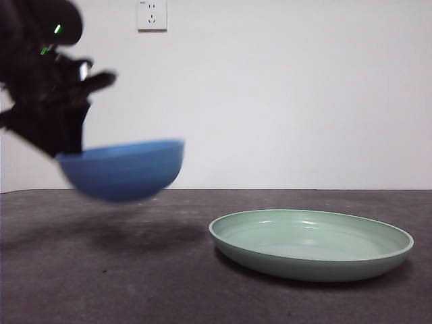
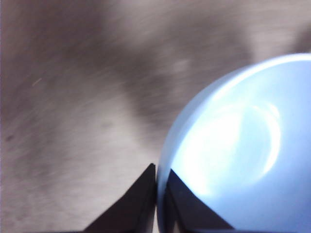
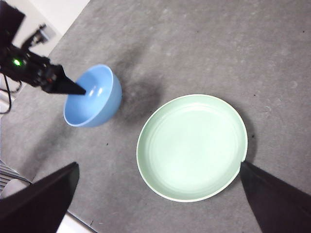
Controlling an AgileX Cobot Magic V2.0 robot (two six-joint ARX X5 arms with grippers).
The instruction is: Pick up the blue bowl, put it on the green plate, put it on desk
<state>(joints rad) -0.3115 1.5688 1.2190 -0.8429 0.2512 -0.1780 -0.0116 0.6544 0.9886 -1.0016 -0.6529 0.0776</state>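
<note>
My left gripper point(image 1: 67, 145) is shut on the rim of the blue bowl point(image 1: 125, 169) and holds it in the air above the desk point(image 1: 135, 283), at the left of the front view. In the left wrist view the jaws pinch the bowl's rim point(image 2: 163, 174), one jaw outside and one inside. The green plate point(image 1: 310, 243) lies flat on the desk to the right, apart from the bowl. The right wrist view shows the bowl point(image 3: 92, 97) beside the plate point(image 3: 192, 145), with the left gripper point(image 3: 80, 91) on the bowl. My right gripper point(image 3: 155, 194) is open, high above the plate.
A white wall with a socket point(image 1: 152, 15) stands behind the desk. The bowl casts a shadow on the desk point(image 1: 128, 236) under it. The desk's edge runs near the bowl in the right wrist view point(image 3: 29, 160).
</note>
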